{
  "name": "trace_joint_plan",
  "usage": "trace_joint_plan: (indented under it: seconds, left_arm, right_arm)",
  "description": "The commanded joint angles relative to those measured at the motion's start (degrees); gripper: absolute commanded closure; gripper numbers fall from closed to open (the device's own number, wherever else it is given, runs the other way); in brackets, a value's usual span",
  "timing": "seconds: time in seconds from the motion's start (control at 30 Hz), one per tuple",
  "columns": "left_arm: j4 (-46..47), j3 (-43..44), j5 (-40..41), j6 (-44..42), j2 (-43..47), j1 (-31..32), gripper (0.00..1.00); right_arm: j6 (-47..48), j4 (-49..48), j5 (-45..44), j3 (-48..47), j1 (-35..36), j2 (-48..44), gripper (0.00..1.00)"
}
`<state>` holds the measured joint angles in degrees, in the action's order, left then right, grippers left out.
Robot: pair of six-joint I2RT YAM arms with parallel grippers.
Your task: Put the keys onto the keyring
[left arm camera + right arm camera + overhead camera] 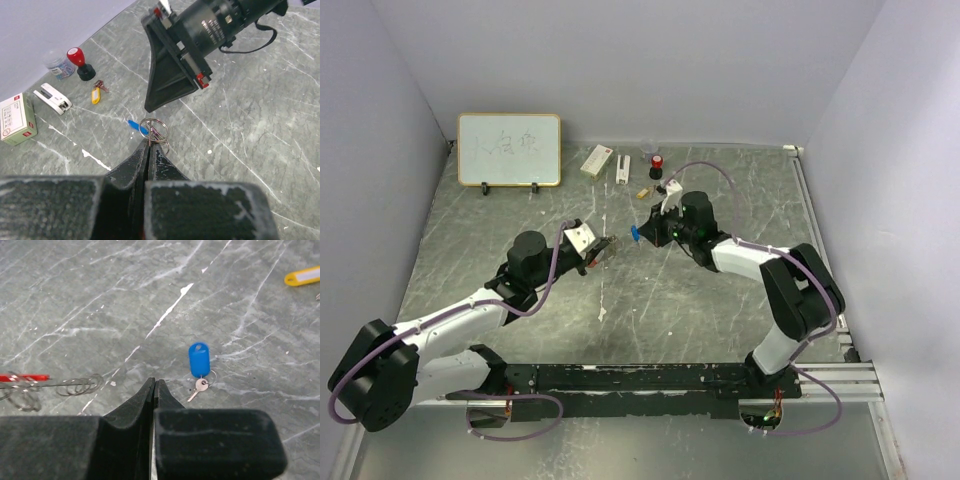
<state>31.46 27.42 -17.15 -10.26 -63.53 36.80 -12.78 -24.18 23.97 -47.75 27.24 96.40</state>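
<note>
1. Nearest my left wrist camera are the black fingers of the left end effector (148, 146). They are pressed fully together, and their tips appear to pinch the silvery wire keyring with a flat red plastic tag (154, 131), whose coil juts out ahead of them over the grey marbled table (260, 150).
2. On the right wrist camera, the right end effector (154, 387) is also fully closed, and I see nothing between its fingers.
3. The small silver blue-headed key (199, 360) lies flat on the table, just ahead of the right fingertips and a little to their right, not touching them. In that view the keyring sits off to the left, well apart from this key.
4. The yellow-tagged key (95, 95) lies farther back, near a red-and-black cylindrical stamp (80, 62), a white clip-like tool (52, 98) and a white rectangular box (17, 120).
5. I judge the task to be early. The keyring is being held out, I can make out no key on it, and picking up the blue-headed key is the step in hand.
6. For the next move I would open the right end effector and bring it down over the blue plastic head. I would grip only that head, so the key's small loop stays free to meet the keyring.
7. The key is far smaller than the fingers, so the approach needs to be slow and square, or it will skid across the table.
</note>
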Motion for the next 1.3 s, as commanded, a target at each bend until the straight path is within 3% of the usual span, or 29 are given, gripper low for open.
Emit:
trace_joint_plan:
  seconds: [0.0, 0.13, 0.27, 0.33, 0.7, 1.27]
  left_arm:
    - [3.0, 0.6, -1.3, 0.2, -0.2, -0.3, 0.93]
    - [3.3, 0.4, -1.0, 0.4, -0.2, -0.4, 0.93]
    - [3.1, 0.5, -1.0, 0.4, -0.3, -0.3, 0.93]
    - [3.0, 0.6, -1.0, 0.4, -0.2, -0.3, 0.93]
    - [2.5, 0.4, -0.8, 0.2, 0.4, -0.4, 0.93]
    - [2.1, 0.0, 0.0, 0.0, 1.3, -0.4, 0.93]
  right_arm:
    - [1.8, -0.5, -3.9, 1.9, 0.6, -3.8, 1.00]
    - [1.7, 5.6, -7.2, -1.1, 0.6, -2.6, 0.99]
    - [0.7, 8.5, -8.9, -3.6, 0.6, 1.4, 0.67]
    - [0.3, 9.5, -8.6, -5.1, 0.6, 4.4, 0.60]
    - [-4.4, 11.5, -10.5, -11.4, 0.7, 11.7, 0.58]
    - [3.7, 18.9, -29.0, -18.7, 9.5, 16.7, 0.58]
